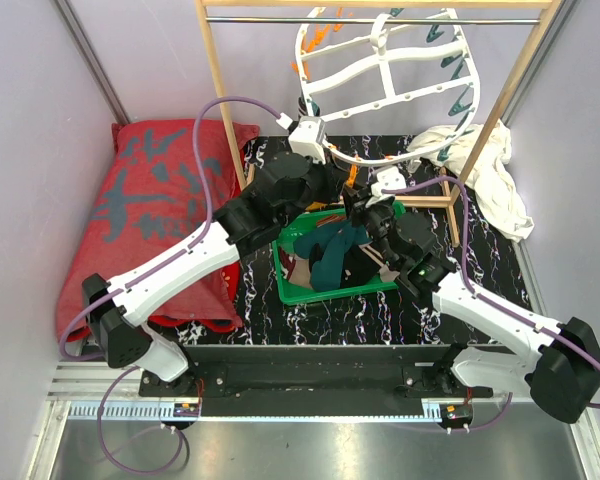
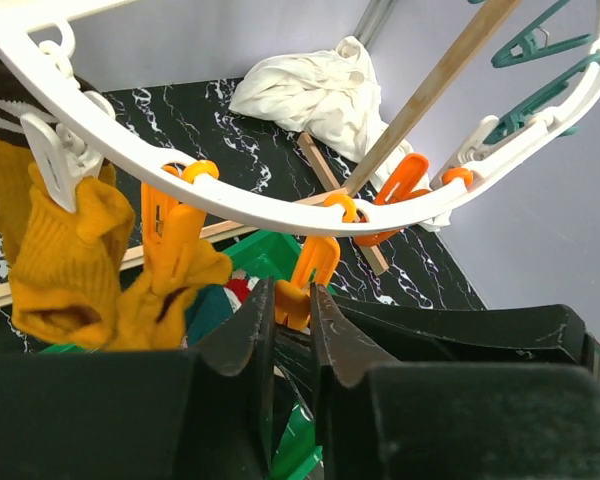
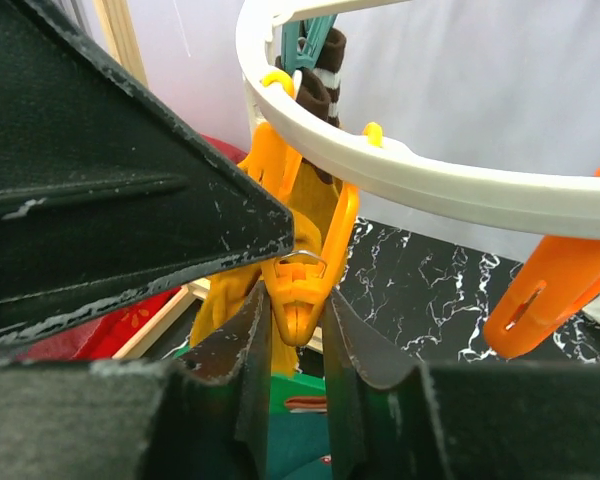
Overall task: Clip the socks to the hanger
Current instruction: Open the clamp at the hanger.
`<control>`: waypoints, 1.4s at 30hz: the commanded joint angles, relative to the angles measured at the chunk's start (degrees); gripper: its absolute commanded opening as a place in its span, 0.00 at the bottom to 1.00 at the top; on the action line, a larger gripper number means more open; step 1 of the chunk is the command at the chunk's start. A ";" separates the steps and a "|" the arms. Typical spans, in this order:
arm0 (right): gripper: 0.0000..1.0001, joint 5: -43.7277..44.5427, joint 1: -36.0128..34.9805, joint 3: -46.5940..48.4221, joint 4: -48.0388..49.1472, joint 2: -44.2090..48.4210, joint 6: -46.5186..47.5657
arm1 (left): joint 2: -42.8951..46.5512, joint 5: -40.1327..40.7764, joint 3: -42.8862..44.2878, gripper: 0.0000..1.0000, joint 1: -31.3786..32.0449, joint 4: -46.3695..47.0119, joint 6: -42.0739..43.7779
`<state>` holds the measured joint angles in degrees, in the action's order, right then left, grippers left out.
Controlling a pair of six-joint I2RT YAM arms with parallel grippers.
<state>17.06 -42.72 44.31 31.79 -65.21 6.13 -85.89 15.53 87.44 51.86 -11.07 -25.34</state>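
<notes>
The hanger (image 2: pixel 270 212) hangs from a wooden rack (image 1: pixel 223 110) at the far middle of the table (image 1: pixel 480 260), and both arms reach up to its near rim. A mustard sock (image 2: pixel 65 270) is clipped there, its cuff cut off by the left wrist view's edge. A dark striped sock (image 3: pixel 325 75) hangs under a teal peg (image 3: pixel 305 40), mostly hidden behind the rim. More socks (image 1: pixel 330 255) lie in a green basket (image 1: pixel 292 290) below, partly covered by the arms.

The left gripper (image 2: pixel 291 292) is narrowed onto the lower end of an orange peg (image 2: pixel 315 262). The right gripper (image 3: pixel 296 300) is opening around what looks like the same peg (image 3: pixel 298 275), with mustard fabric just behind it. A black shape fills that view's upper left and is hard to identify.

A red cushion (image 1: pixel 155 200) lies at left and a white cloth (image 1: pixel 490 170) at far right.
</notes>
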 commanded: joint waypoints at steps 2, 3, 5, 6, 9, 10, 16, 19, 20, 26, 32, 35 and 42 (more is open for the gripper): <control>0.42 -0.28 -0.79 -1.86 4.06 2.36 -3.67 | -0.07 2.40 1.95 0.04 0.09 3.51 -0.15; 0.45 1.21 -0.70 -2.30 4.68 3.15 -4.37 | 0.19 2.57 1.86 0.03 0.09 3.42 -0.06; 0.51 2.27 -0.61 -3.71 5.04 4.21 -5.43 | 0.28 2.84 2.03 0.00 0.09 3.51 0.38; 0.56 2.36 -0.61 -4.06 5.12 5.26 -5.60 | 0.37 2.84 2.21 0.00 0.09 3.42 0.47; 0.61 -2.35 1.22 -5.46 5.82 7.11 -7.97 | -0.07 2.40 3.08 0.00 -0.09 3.34 0.73; 0.62 -4.30 2.11 -6.69 6.35 7.55 -10.15 | -0.24 1.79 3.44 0.00 -0.18 3.08 0.65; 0.64 -23.37 13.09 -11.44 15.13 8.70 -21.31 | -0.77 -1.72 5.37 0.00 -0.88 1.67 -0.67; 0.64 -28.65 15.82 -12.67 19.79 7.29 -25.37 | -0.42 -3.40 5.37 0.00 -1.40 1.58 -1.46; 0.64 -29.70 16.52 -13.02 23.02 6.68 -26.60 | -0.33 -3.92 5.46 0.00 -1.75 1.67 -1.72; 0.64 -37.79 19.61 -13.12 32.54 1.41 -32.50 | -0.25 -7.88 5.55 0.00 -2.72 1.93 -3.48; 0.63 -37.97 19.69 -11.53 32.81 -0.26 -29.34 | -0.25 -9.64 5.99 0.00 -2.81 1.84 -4.36; 0.61 -37.46 19.69 -10.74 32.81 -0.88 -27.85 | -0.60 -9.90 6.43 0.00 -2.81 1.41 -4.54; 0.59 -36.40 19.87 -8.81 32.02 -2.38 -24.24 | -0.60 -10.78 6.95 0.00 -2.81 0.79 -4.80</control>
<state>-19.20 -23.18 32.38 60.69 -66.85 -21.30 -86.89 6.87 91.42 49.12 -11.51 -29.87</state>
